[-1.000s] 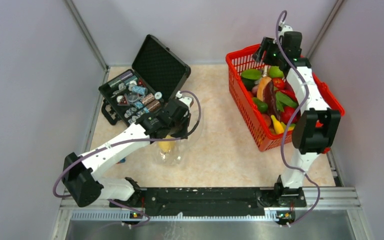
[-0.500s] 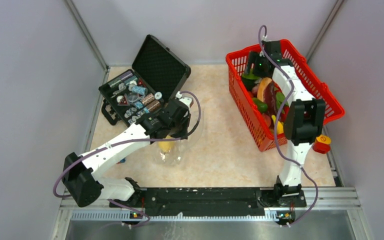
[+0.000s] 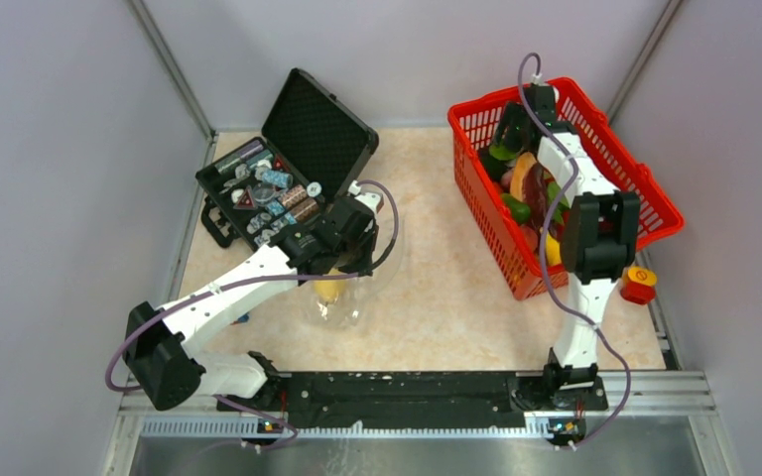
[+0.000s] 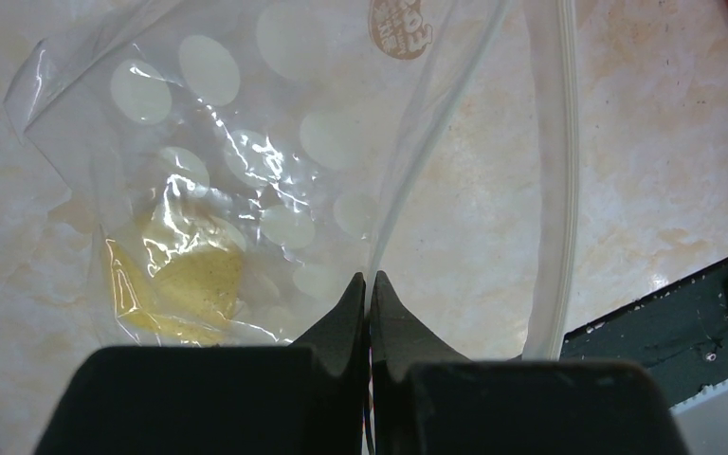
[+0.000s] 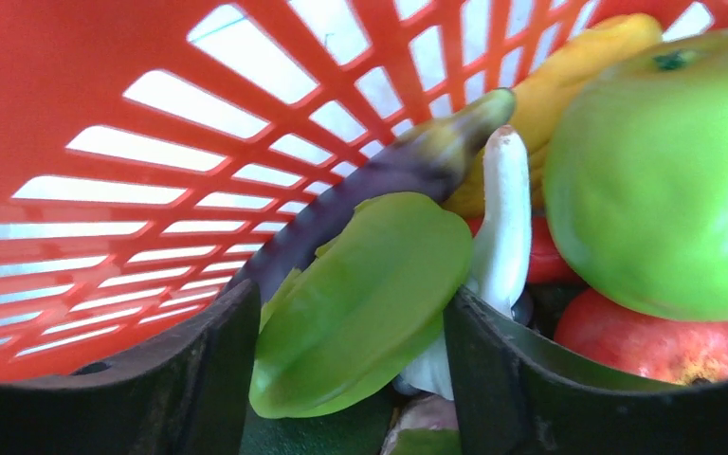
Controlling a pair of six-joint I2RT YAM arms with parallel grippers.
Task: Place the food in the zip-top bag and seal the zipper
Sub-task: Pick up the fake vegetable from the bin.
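The clear zip-top bag (image 4: pixel 275 142) lies on the table with one yellow food piece (image 4: pixel 185 284) inside; it also shows in the top view (image 3: pixel 349 302). My left gripper (image 4: pixel 368 280) is shut on one thin edge of the bag's mouth. The whitish zipper strip (image 4: pixel 564 190) runs to the right of it. My right gripper (image 5: pixel 351 322) is down in the far left corner of the red mesh basket (image 3: pixel 476 203). It is open, with a green star-shaped fruit (image 5: pixel 360 303) between its fingers. A purple eggplant (image 5: pixel 379 180) and a green apple (image 5: pixel 664 171) lie beside the fruit.
An open black case (image 3: pixel 268 193) with stacks of poker chips stands at the back left, just behind my left gripper (image 3: pixel 342 248). A red and yellow button (image 3: pixel 639 285) sits right of the basket. Grey walls close in the table.
My right gripper has dropped into the basket's far left corner among the food. My left arm and the bag have not moved.
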